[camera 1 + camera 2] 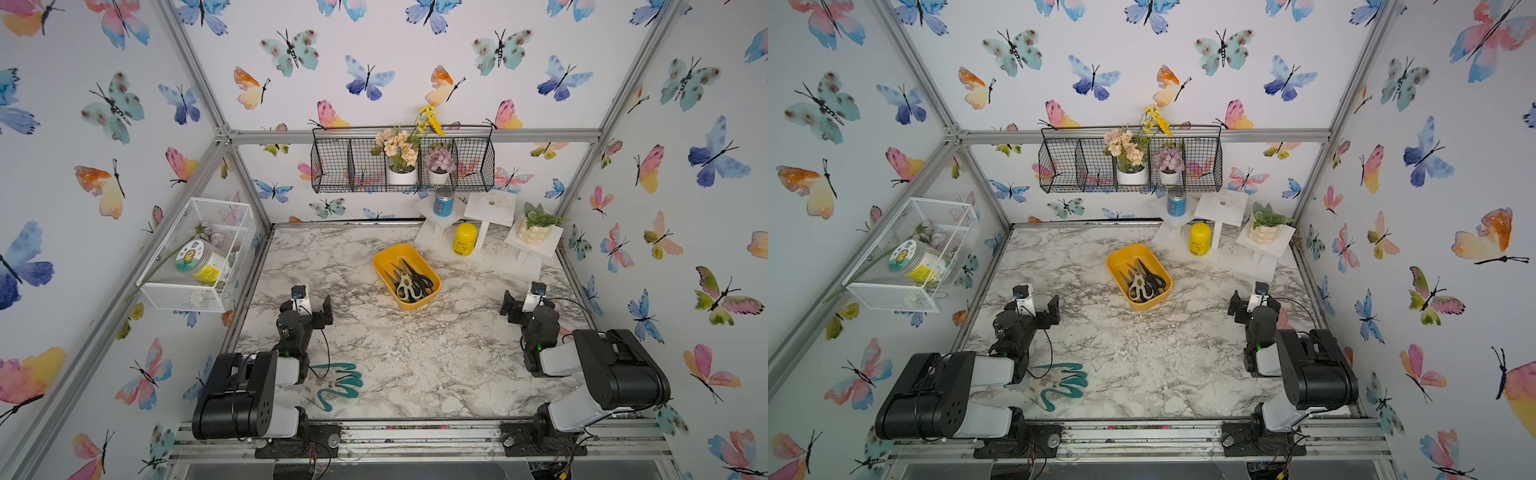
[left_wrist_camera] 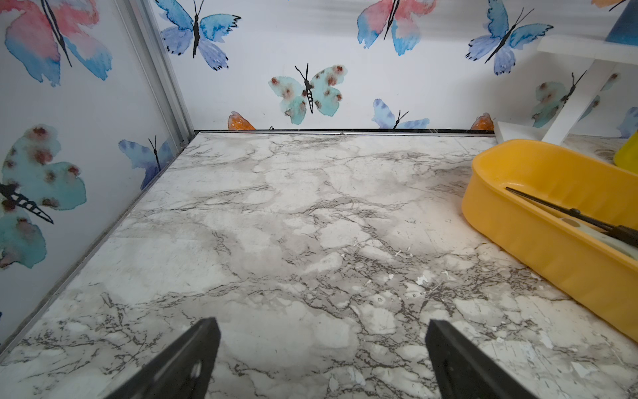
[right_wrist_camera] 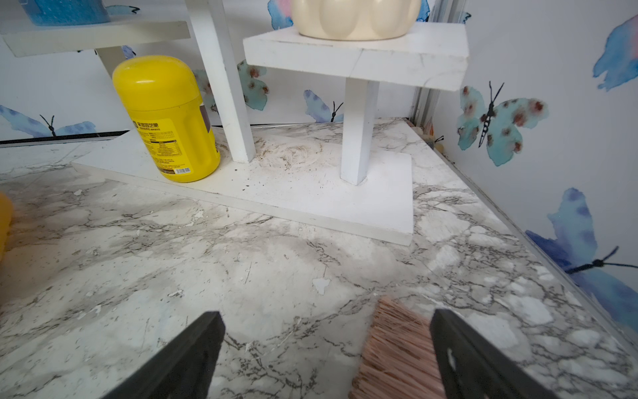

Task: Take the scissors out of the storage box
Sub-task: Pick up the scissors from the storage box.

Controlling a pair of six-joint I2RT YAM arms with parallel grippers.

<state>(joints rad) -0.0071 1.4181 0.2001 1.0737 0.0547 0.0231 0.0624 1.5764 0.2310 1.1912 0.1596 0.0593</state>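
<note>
The yellow-orange storage box (image 1: 381,266) (image 1: 1114,266) sits on the marble table, just beyond the middle. Several scissors (image 1: 412,282) (image 1: 1145,282) lie piled inside it, black-handled ones and one cream-handled pair. In the left wrist view the box (image 2: 552,266) lies off to one side, with a black pair of scissors (image 2: 569,211) sticking up over its rim. My left gripper (image 1: 308,305) (image 2: 322,331) hangs open over bare table, left of the box. Right of the box, my right gripper (image 1: 528,302) (image 3: 326,324) is open too, with pink brush bristles showing between its fingers.
A white tiered stand (image 1: 490,210) at the back right carries a blue can and a cream plant pot, with a yellow bottle (image 1: 465,239) (image 3: 169,117) on its base. A white mesh basket (image 1: 199,253) hangs on the left wall, a black wire basket (image 1: 332,166) at the back. A pink-bristled brush (image 3: 397,352) lies under my right gripper.
</note>
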